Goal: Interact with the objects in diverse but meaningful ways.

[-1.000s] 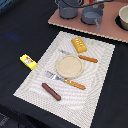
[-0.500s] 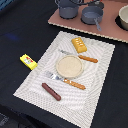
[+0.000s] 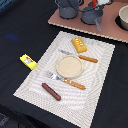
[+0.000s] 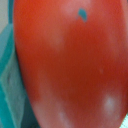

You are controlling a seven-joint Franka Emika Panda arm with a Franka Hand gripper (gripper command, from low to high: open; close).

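— Where's the tomato (image 4: pixel 70 65)?
— Right up against the wrist camera, filling nearly its whole picture, red and glossy. In the exterior view a bit of red shows at the far edge, above a dark pot (image 3: pixel 92 15) on the brown board (image 3: pixel 107 27); too blurred to say more.
— And the gripper?
— It grips the tomato.
— The rest?
— On the pale mat (image 3: pixel 100 75): orange ridged block (image 3: pixel 78 45) near the far edge, sausage (image 3: pixel 51 91) near the front edge, plate (image 3: pixel 69 66) in the middle between knife (image 3: pixel 80 56) and fork (image 3: pixel 66 80). The yellow box (image 3: pixel 28 61) lies off the mat, on the black tabletop.
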